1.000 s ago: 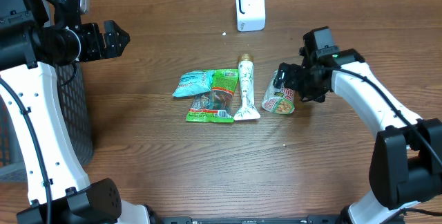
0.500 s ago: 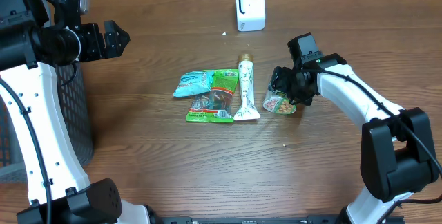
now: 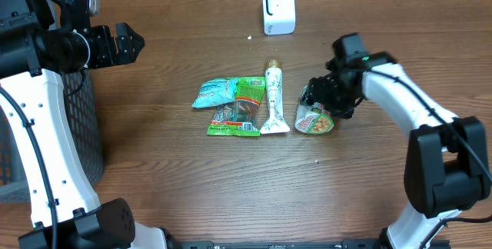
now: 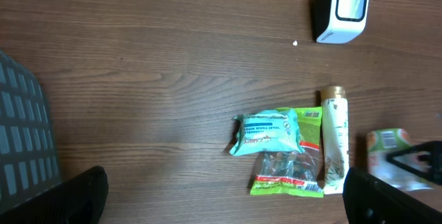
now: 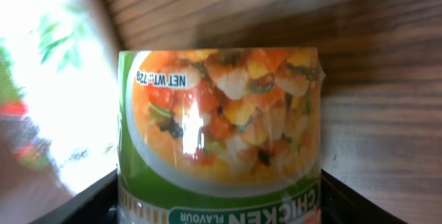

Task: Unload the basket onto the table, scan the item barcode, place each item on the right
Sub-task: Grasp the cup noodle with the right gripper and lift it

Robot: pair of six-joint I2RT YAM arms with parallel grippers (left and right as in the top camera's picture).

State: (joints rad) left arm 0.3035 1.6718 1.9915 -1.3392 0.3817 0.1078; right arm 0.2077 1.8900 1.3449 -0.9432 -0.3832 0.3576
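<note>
A: One cup [image 3: 315,121] is listed for scanning. Where is it?
B: On the right end of the row of goods on the table [image 3: 169,180]. It lies just right of the tube's flat end and well nearer than the scanner.
A: Description?
B: Green rim, with a picture of noodles and vegetables and a label reading "CHICKEN FLAVOUR". It is tilted, with the lid turned toward the near edge.
A: Who holds it?
B: The right gripper [image 3: 323,101]. Its fingers [image 5: 345,207] stand one on each side and pinch the cup's wall. In the wrist view the cup fills the gap between them. Whether the cup is clear of the table cannot be told.
A: Other stock?
B: Tube [image 3: 272,99]: white, gold cap pointing far, at mid-table.
Packets [image 3: 231,107]: a small heap of one teal and one green with a clear window and red bands, touching the tube's left side.
Scanner [image 3: 278,8]: white, upright at the far edge, well apart from the goods.
Basket [image 3: 84,126]: dark mesh, at the left edge.
A: And the left gripper [image 3: 132,44]?
B: High over the far left, beside the basket, with its fingers spread wide.
</note>
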